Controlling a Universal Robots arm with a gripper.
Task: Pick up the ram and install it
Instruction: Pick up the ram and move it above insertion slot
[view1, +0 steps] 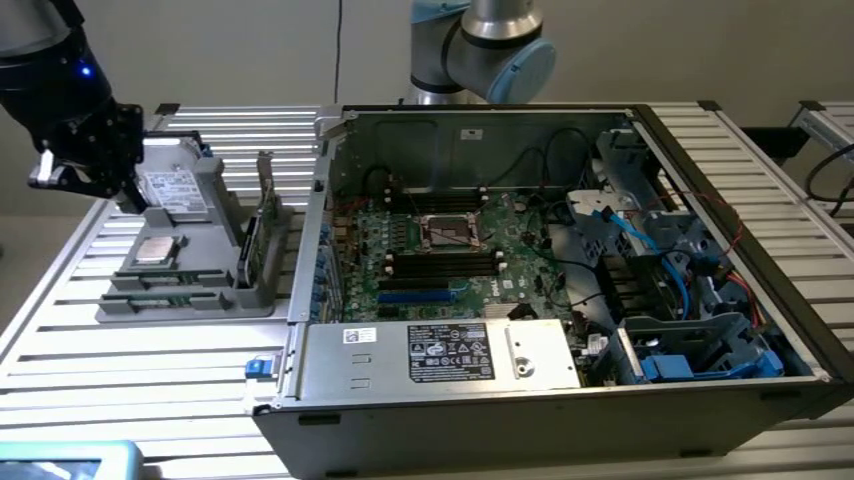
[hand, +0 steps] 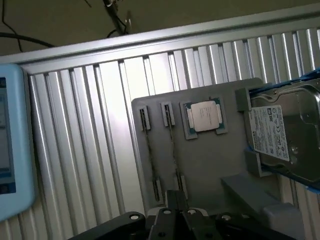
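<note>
Two ram sticks stand edge-up in holders on the grey parts tray (view1: 200, 300), seen as thin dark strips in the wrist view, ram (hand: 150, 155) and ram (hand: 173, 150). In the exterior view they lie low on the tray, ram (view1: 167, 278). My gripper (view1: 127, 198) hangs above the tray's near end, over the ram sticks, at the exterior view's left. Its fingers (hand: 175, 200) are shut together with nothing between them, a short way above the tray (hand: 210, 165). The black memory slots (view1: 441, 265) sit on the motherboard inside the open computer case.
The tray also holds a square silver processor (hand: 206, 116), a hard drive (hand: 280, 132) and an upright expansion card (view1: 260, 230). The open case (view1: 534, 400) has tall walls, cables and blue drive bays (view1: 694, 350). A light-blue device (hand: 10, 150) lies on the slatted table's edge.
</note>
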